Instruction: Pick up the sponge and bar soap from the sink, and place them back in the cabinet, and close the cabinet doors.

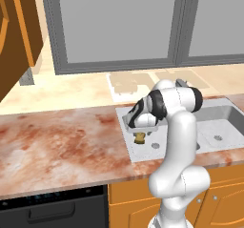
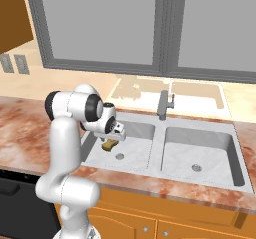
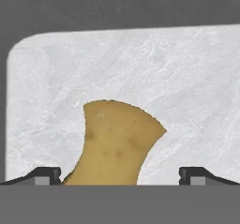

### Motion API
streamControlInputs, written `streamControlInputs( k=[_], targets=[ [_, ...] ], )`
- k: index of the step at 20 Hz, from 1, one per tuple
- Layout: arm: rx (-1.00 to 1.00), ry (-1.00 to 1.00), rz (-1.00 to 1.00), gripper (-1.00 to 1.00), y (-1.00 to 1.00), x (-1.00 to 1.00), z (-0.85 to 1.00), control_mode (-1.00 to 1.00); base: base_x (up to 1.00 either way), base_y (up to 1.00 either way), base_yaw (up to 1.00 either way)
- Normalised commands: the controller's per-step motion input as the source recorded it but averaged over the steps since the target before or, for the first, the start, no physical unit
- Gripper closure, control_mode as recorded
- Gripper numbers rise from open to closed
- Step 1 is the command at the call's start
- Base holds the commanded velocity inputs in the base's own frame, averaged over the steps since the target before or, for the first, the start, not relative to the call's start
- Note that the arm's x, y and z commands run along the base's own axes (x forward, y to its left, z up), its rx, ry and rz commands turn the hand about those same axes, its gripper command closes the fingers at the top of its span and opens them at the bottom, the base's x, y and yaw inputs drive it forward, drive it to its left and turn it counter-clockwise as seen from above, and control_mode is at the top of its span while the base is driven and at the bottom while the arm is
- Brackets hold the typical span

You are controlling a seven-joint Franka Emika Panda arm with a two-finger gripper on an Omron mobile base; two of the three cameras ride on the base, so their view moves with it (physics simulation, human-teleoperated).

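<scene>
- Sponge [image 3: 115, 143]: lies flat on the floor of the sink's [image 2: 210, 180] left basin, near the drain [image 2: 119, 156].
- Pincer [image 3: 120, 174]: open wide, directly above the sponge, one fingertip on each side of it.
- Handling, judged: light, soft, compressible; best taken across its pinched waist.

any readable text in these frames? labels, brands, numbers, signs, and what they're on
None: no words, numbers, brands or signs can be read in any view.
Sponge: plain yellow-brown, a few darker spots, no print.
Sink and faucet: bare grey, unmarked.
Dark appliance front under the counter: faint pale dots along its top edge, too small to read.
Wall plates: blank.
</scene>
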Motion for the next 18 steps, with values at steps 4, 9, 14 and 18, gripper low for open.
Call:
streamControlInputs(
  k=[4,9,14,18],
  targets=[
    [0.0,0.03,0.0,-1.0,0.0,0.15,-0.19,-1.0,0.0,0.0,0.0],
    [0.0,0.03,0.0,-1.0,0.01,0.2,-0.18,-1.0,0.0,0.0,0.0],
    [0.0,0.04,0.0,-1.0,0.07,0.23,-0.15,-1.0,0.0,0.0,0.0],
    [0.0,0.08,0.0,-1.0,0.05,0.07,-0.1,-1.0,0.0,0.0,0.0]
  ],
)
